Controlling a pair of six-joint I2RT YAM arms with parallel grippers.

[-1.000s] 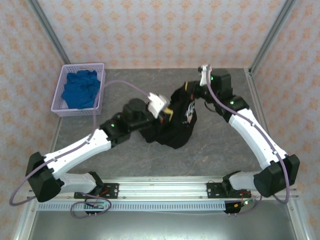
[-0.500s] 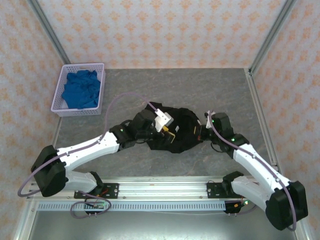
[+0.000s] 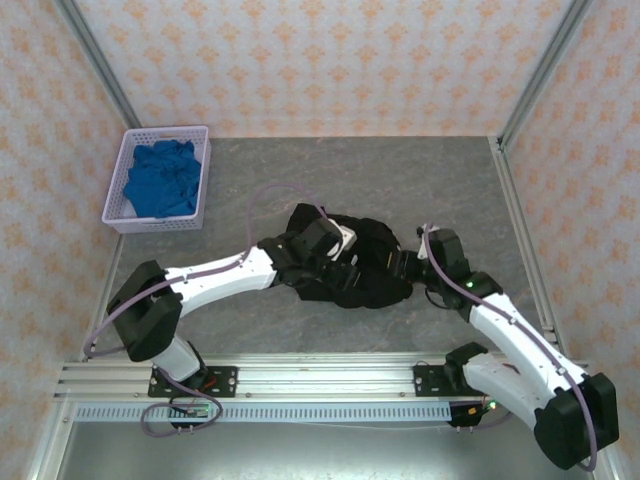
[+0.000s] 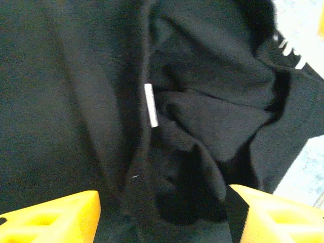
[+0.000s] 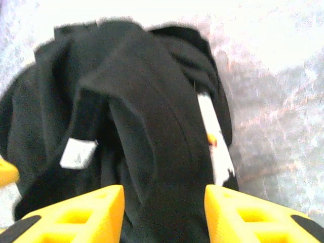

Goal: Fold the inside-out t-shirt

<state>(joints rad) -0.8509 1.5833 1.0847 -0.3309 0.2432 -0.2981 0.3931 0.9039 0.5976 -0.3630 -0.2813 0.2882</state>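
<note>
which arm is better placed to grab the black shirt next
Likely right: the right pincer, open, straddles a raised fold of the t-shirt; the left pincer hangs open over a hollow.

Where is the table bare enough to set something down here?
Bare: the far strip of table behind the black t-shirt, right of the basket; also the near patch between left arm and right arm. Crowded: the middle, where left fingers and right fingers stand open over the heaped shirt.
</note>
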